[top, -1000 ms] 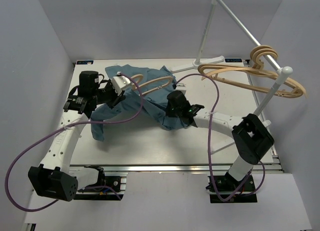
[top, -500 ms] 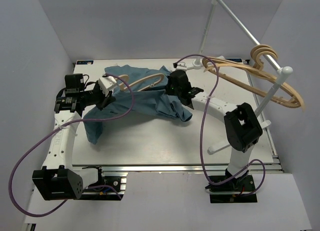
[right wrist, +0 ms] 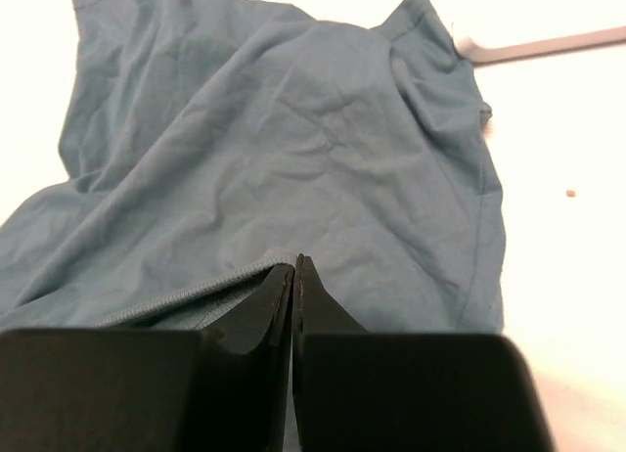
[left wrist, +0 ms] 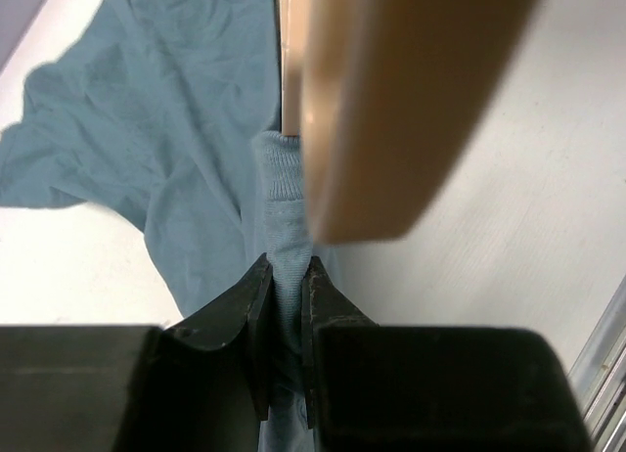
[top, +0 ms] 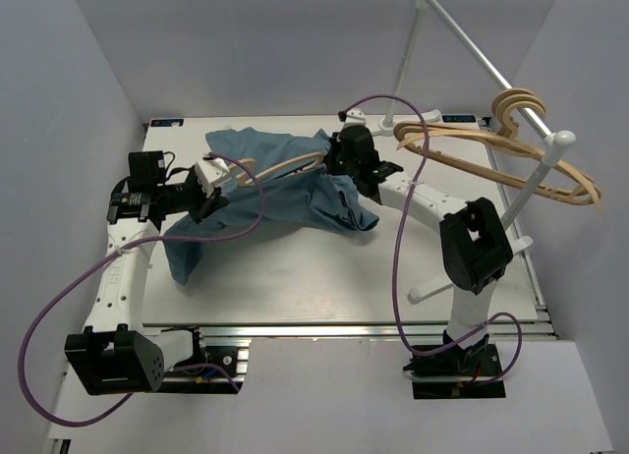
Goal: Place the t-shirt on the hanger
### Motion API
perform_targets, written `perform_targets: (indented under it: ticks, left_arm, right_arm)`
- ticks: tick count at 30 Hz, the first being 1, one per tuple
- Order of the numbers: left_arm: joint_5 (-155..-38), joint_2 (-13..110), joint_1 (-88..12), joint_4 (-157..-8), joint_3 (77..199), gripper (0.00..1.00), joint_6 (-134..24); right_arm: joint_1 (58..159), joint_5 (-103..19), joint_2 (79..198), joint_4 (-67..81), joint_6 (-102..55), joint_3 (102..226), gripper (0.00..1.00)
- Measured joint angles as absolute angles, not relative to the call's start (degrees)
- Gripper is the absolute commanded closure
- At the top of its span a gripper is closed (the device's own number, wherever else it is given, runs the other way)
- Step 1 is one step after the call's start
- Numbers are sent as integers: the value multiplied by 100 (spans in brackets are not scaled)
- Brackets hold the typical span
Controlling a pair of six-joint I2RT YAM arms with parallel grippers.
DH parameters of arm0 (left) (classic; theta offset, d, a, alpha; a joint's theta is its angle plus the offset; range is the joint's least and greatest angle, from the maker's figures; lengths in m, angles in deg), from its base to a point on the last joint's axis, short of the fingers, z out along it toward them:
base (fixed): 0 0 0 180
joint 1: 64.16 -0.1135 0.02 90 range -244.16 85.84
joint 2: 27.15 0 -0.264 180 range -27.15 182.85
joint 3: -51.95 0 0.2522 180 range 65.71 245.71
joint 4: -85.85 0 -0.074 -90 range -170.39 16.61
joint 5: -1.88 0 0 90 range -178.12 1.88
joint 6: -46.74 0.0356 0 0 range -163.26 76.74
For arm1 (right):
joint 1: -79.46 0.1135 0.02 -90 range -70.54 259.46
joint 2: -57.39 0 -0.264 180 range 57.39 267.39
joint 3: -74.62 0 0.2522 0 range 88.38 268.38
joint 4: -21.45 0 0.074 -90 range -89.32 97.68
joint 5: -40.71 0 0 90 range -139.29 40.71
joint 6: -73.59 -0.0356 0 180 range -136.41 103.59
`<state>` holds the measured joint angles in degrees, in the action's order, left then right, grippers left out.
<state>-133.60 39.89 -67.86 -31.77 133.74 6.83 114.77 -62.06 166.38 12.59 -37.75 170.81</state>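
White table (top: 324, 287), t-shirt (top: 285, 194) near far edge

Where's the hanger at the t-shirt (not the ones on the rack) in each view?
Top external: the hanger sits left of centre towards the far edge, its tan arc showing against the blue cloth.
Left wrist: the hanger fills the top centre, close and blurred.
Right wrist: not in view.
Shared landmark: the t-shirt, seen in all three.
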Motion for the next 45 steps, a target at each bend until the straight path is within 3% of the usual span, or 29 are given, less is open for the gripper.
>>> perform_targets:
  ticks: [13, 33, 35, 37, 38, 39, 45]
  left_arm:
    - [-12826, 3987, -6804, -3284, 12719, 100, 693]
    - [-13143, 4564, -6885, -2853, 12964, 100, 1192]
    - [-13148, 4595, -6887, -2849, 12964, 100, 1168]
    - [-13161, 4617, -6887, -2849, 12966, 100, 1150]
    - [-13172, 4641, -6887, -2836, 12979, 100, 1142]
    - [-13182, 4662, -6887, -2827, 12996, 100, 1133]
    - [-13252, 4745, -6887, -2775, 13029, 100, 1179]
  right_arm:
    - [11282, -5081, 15534, 785, -3089, 16922, 100]
    - [12440, -3275, 16690, -1337, -1502, 19306, 98]
    - [12478, -3105, 16738, -1495, -1517, 19309, 83]
    - [12486, -2991, 16749, -1648, -1491, 19306, 76]
    - [12486, -2943, 16749, -1709, -1462, 19309, 62]
    - [12484, -2910, 16749, -1757, -1441, 19315, 56]
    - [12443, -2781, 16662, -1958, -660, 19267, 38]
